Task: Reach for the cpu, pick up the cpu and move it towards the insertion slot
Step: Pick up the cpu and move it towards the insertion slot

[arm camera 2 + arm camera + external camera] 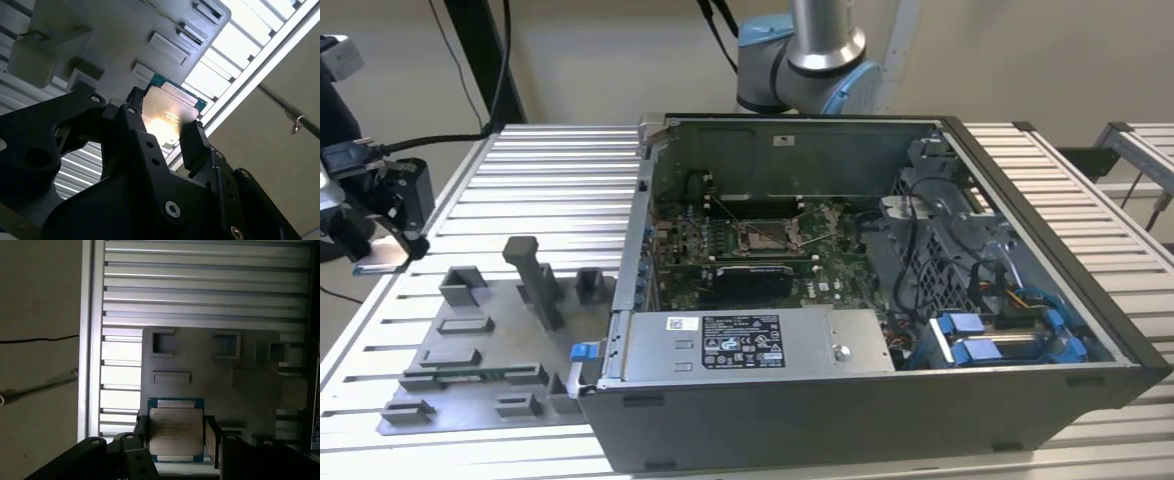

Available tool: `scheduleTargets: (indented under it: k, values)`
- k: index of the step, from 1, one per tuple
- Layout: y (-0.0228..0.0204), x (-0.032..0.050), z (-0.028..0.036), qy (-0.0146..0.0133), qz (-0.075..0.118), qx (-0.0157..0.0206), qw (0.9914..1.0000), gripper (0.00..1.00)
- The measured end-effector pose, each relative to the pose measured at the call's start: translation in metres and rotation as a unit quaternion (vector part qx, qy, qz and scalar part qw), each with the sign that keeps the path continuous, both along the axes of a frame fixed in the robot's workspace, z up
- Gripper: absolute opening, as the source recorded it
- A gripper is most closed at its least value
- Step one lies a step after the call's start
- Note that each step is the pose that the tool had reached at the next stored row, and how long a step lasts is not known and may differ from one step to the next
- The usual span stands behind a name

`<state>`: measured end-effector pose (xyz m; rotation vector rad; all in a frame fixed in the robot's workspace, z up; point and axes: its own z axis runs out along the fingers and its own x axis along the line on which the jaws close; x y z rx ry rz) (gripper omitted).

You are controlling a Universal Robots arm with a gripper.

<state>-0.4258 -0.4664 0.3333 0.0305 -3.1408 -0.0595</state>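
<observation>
Cpu (175, 432) sits pinched between the two black fingers (192, 145) of the gripper (176, 436), one finger pressed against each of two opposite edges. In both wrist views its silvery metal top faces the cameras, with a thin blue-green border showing around the plate. The chip's far end pokes out past the fingertips.

Beyond the fingertips lies a grey tray (200, 360) with several rectangular pockets and raised blocks. The second wrist view shows the cpu held clear of it rather than resting in a pocket. Under the tray and out to the side of the gripper runs the slatted metal table (200, 285).

In the exterior view the gripper hangs at the view's left edge, above the table and just beside the tray. The insertion slot (761, 237), a shiny square frame on the green board, lies inside the open computer case (1041, 330). It is well apart from the gripper, toward the exterior view's right, with the tray lying between them.
</observation>
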Motion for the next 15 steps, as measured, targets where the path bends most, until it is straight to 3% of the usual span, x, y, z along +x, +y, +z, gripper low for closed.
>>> scheduleTargets:
  k: [15]
  values:
    - [0.0000,-0.0001,0.0150,-0.0002,0.000,0.0001,1.00000,0.00]
